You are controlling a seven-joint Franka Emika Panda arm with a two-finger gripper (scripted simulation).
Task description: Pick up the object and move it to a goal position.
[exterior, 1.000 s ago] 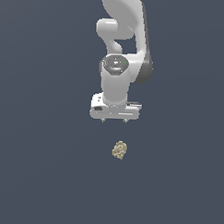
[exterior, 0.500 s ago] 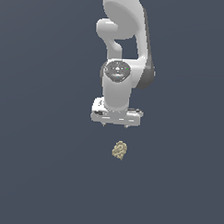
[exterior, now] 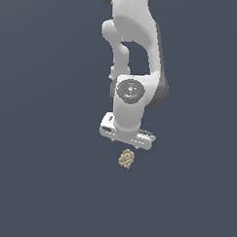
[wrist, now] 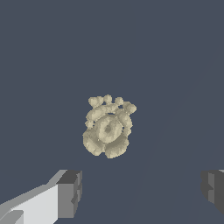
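The object is a small knobbly tan-beige clump lying on the dark grey floor. In the wrist view it shows as a ring of lumps, just ahead of the fingers. My white gripper hangs above and just short of the object, close to it and slightly turned. In the wrist view the gripper is open, with its two dark pads wide apart and nothing between them. The object is much narrower than the gap.
The floor is a plain dark grey surface all round. The white arm rises behind the gripper toward the top of the exterior view.
The gripper has come down toward the object and turned a little about its axis. The object has not moved.
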